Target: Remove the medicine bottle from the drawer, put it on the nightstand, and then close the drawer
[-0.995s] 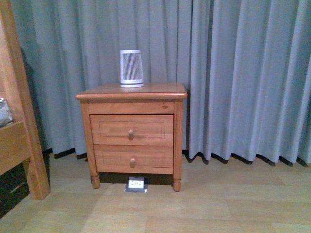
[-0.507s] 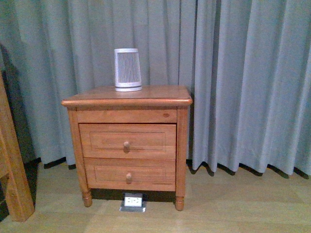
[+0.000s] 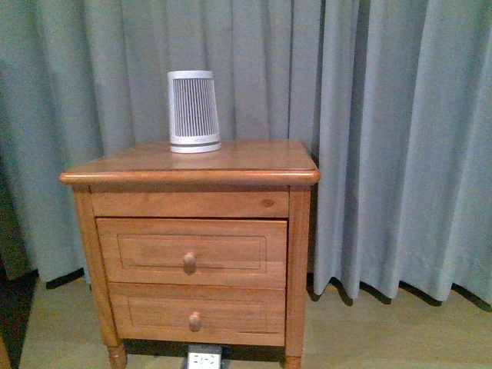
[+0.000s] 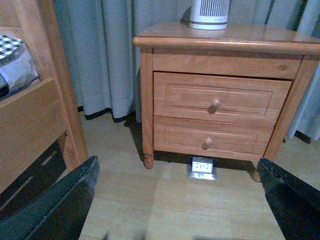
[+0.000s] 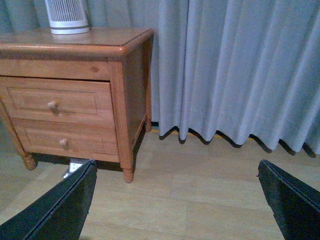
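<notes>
An orange-brown wooden nightstand (image 3: 254, 157) stands centre-left of frame, its upper knobbed drawer (image 3: 223, 250) shut, with a white-and-grey ribbed cylinder (image 3: 193, 111) on its top at upper left. The left end effector (image 4: 176, 161) and right end effector (image 5: 176, 163) hang spread wide, both empty.

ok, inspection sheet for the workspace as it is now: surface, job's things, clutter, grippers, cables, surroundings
Surface: nightstand, its top is bare wood apart from one item at the back.
Job's things: upper drawer looks shut, knob free; medicine bottle not seen in any view.
Clutter: white-and-grey ribbed tapered cylinder upright on the nightstand top.
Grippers: left gripper open, empty, short of the nightstand; right gripper open, empty, over the floor.
Cables: nothing seen; a floor socket plate sits under the nightstand.
Surroundings: grey curtain behind, wooden floor, wooden bed frame beside the nightstand in the left wrist view.
</notes>
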Action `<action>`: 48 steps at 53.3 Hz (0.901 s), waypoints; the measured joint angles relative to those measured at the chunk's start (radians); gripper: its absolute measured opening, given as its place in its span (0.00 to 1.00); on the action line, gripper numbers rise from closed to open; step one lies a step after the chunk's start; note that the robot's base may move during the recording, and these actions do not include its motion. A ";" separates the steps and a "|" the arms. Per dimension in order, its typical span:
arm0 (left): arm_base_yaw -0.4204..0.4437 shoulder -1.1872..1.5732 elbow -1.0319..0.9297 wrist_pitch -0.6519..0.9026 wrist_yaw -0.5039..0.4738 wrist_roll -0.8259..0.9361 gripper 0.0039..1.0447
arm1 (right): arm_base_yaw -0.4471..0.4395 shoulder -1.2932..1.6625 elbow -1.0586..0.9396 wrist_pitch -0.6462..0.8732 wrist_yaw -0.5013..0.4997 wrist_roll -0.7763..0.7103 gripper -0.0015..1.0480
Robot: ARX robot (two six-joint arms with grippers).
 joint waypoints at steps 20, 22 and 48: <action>0.011 0.410 0.031 0.251 0.056 -0.104 0.94 | 0.000 0.000 0.000 0.000 0.000 0.000 0.93; 0.010 0.494 0.041 0.335 0.056 -0.104 0.94 | 0.000 0.000 0.000 0.000 0.000 0.000 0.93; -0.122 1.730 0.661 0.970 -0.018 -0.055 0.94 | 0.000 0.000 0.000 0.000 0.000 0.000 0.93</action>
